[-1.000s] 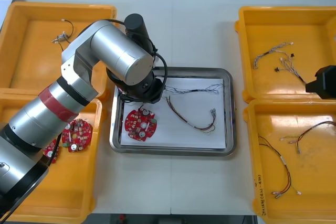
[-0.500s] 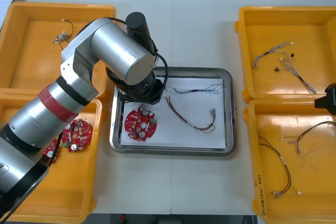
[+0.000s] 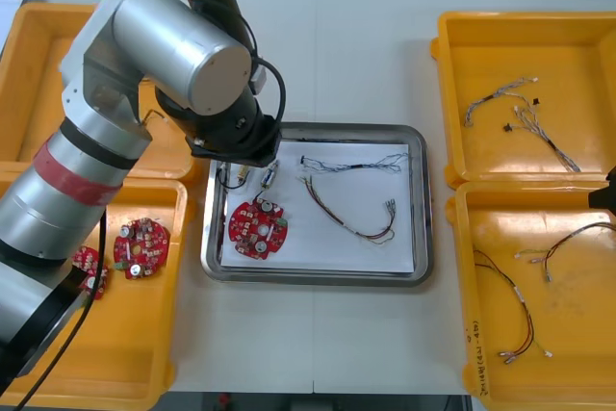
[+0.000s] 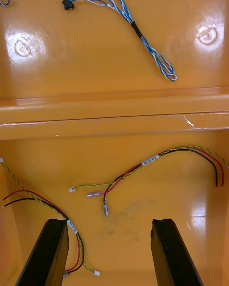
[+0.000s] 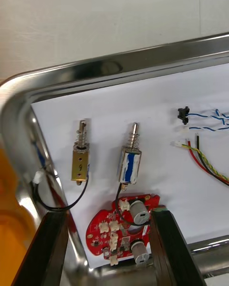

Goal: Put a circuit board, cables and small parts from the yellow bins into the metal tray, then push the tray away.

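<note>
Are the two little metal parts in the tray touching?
Apart. In the left wrist view the brass-coloured small metal part and the blue-marked one lie side by side, white lining between them.

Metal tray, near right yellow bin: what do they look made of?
The metal tray looks like polished steel or similar: mirror-like reflections on its rim. Its white liner looks like paper. The near right yellow bin is probably moulded plastic: glossy, soft glare patches.

Under my left claw (image 5: pixel 107 218) the metal tray (image 5: pixel 119 69) shone mirror-smooth, its white liner (image 5: pixel 143 105) matt like paper; the yellow bins (image 4: pixel 114 109) looked glossy plastic.
</note>
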`<state>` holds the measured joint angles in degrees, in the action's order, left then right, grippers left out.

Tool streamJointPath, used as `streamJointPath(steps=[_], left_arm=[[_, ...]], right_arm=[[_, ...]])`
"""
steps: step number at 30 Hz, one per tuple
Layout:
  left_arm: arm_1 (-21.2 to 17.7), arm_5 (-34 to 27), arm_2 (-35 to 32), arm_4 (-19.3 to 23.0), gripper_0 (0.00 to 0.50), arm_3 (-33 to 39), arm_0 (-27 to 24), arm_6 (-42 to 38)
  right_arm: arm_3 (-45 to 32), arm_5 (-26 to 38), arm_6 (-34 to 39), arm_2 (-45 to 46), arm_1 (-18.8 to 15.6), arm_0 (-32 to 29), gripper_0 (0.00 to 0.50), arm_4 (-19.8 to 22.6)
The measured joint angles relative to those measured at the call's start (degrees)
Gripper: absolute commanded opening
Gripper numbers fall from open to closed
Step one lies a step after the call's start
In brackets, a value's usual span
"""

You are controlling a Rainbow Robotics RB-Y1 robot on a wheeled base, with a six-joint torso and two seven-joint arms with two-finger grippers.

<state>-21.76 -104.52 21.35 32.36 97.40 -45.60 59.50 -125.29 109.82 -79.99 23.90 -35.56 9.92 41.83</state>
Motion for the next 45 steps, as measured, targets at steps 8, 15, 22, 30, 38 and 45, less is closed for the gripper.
streamJointPath(steps=[8, 15, 22, 30, 38, 45], left_arm=[[-3.9, -4.9, -6.3, 3.5, 0.5, 3.8, 0.0, 0.0], [-9.0, -5.0, -11.0, 7.6, 0.5, 5.5, 0.0, 0.0], [-13.1, -5.1, -15.1, 9.5, 0.5, 9.3, 2.7, 0.0], [-16.8, -5.1, -21.1, 11.2, 0.5, 13.7, 8.5, 0.3], [-20.5, -5.1, -26.7, 13.5, 0.5, 17.8, 15.4, 0.5], [-23.8, -5.1, -31.4, 16.4, 0.5, 21.4, 21.9, 1.3]], right_arm=[[0.0, 0.0, 0.0, 0.0, -0.1, -0.4, 0.5, 0.0], [-0.2, 0.0, 0.0, 0.0, -0.2, -0.5, 0.5, 0.0], [-2.4, 0.0, 0.0, -0.2, -0.2, -0.5, 0.5, 1.1], [-6.3, 0.0, 0.0, -5.0, -0.3, -0.2, 0.5, 2.9], [-7.0, 0.0, 0.0, -12.3, -1.3, 3.8, 0.5, 9.4], [-7.0, 0.0, 0.0, -19.8, -1.8, 9.3, 0.5, 11.4]])
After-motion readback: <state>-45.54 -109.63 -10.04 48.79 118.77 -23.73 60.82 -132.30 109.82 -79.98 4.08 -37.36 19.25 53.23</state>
